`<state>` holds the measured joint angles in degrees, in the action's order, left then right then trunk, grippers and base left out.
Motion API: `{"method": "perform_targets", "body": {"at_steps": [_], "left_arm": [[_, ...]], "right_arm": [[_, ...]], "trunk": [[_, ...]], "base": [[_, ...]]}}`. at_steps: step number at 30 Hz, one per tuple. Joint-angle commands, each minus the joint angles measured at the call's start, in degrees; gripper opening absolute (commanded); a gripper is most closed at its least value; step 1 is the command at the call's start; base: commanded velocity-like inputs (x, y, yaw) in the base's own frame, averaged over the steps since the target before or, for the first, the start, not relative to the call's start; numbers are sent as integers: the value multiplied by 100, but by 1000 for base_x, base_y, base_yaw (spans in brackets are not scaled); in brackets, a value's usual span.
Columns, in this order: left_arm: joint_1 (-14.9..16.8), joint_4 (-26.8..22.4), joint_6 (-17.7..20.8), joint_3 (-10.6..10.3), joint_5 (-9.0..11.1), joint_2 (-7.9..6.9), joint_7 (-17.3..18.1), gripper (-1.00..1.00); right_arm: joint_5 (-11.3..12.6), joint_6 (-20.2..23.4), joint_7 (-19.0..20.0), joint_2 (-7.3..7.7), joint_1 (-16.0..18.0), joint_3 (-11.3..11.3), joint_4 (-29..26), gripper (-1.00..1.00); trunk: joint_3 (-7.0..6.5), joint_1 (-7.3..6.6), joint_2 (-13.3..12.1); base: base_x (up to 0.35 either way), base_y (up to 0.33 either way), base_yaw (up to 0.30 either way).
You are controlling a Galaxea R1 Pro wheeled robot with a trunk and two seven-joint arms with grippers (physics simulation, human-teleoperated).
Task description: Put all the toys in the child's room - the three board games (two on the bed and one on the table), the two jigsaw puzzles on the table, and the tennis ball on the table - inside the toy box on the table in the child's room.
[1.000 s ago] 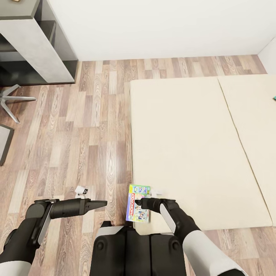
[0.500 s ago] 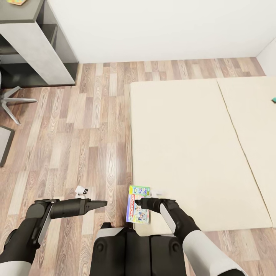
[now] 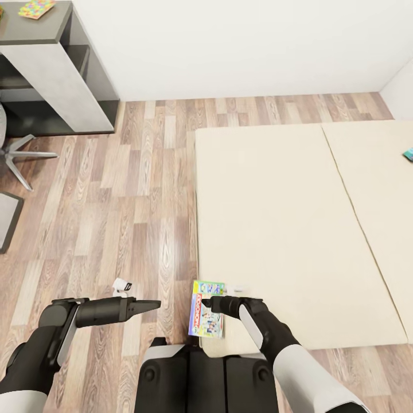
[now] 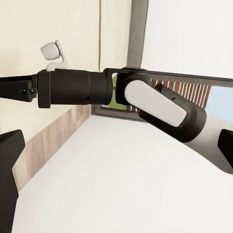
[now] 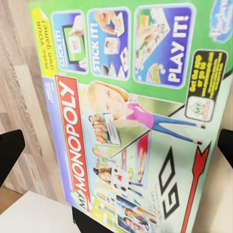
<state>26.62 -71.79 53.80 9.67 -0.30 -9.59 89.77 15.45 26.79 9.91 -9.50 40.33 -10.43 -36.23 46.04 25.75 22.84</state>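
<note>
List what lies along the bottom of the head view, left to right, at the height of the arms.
Left tool → Monopoly box → right tool → cream bed.

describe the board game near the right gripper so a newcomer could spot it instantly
Find the big cream bed over the wood floor, then go to its near left corner, just ahead of the robot's trunk. There below the right gripper lies a flat board game. It is the one colourful thing there: green and purple, with "MY MONOPOLY" in a red band.

head: high, looking down over floor and bed (image 3: 275, 229) | wrists: close | shared: board game (image 3: 206, 308)
</note>
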Motion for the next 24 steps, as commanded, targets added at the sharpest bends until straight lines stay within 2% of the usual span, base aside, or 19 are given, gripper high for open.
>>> {"method": "perform_targets", "body": {"at_steps": [1, 24], "left_arm": [[1, -2, 61, -1, -5, -1, 23, 100], [1, -2, 61, -10, -34, 20, 23, 100]], "right_arm": [[10, 28, 2, 1, 1, -3, -7, 100], [10, 28, 2, 6, 1, -3, -7, 100]], "trunk": [[-4, 4, 8], [-177, 4, 8]], "base": [[0, 0, 0], [0, 0, 0]]}}
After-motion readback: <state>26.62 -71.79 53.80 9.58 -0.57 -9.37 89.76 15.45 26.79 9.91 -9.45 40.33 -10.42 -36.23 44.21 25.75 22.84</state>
